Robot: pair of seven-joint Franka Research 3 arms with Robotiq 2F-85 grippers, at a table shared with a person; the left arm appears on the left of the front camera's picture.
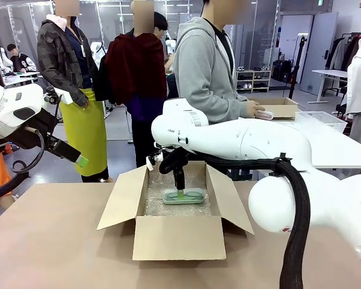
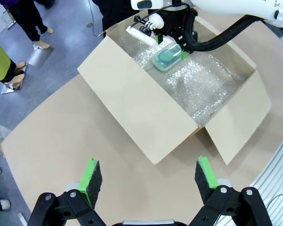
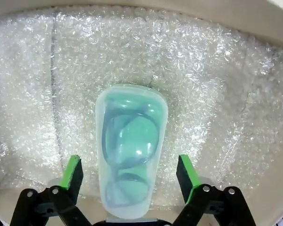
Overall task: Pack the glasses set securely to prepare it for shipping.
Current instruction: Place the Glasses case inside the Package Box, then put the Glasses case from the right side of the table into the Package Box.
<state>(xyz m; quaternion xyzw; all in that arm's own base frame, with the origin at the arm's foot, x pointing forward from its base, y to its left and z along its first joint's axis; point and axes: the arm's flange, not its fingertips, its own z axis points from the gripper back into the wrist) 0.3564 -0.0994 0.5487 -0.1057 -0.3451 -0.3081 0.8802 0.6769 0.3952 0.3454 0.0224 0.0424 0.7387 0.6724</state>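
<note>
An open cardboard box point(image 1: 177, 238) stands mid-table, lined with bubble wrap point(image 3: 212, 80). The pale mint green glasses case point(image 3: 130, 150), with a glasses outline showing through, lies flat on that lining point(image 1: 183, 196) point(image 2: 167, 57). My right gripper point(image 3: 129, 173) is down inside the box point(image 1: 179, 191), open, one finger on each side of the case's near end with a small gap at each pad. My left gripper point(image 2: 148, 178) is open and holds nothing, raised high at the left point(image 1: 81, 161) above the table. The pale pink-white case is out of view.
The box's flaps point(image 1: 123, 197) stand spread outwards to left and right. Bare brown table point(image 2: 75, 136) surrounds the box. A person in a grey hoodie point(image 1: 207, 66) stands at the far side, a hand by a small box point(image 1: 281, 107) on a white table. Other people stand behind.
</note>
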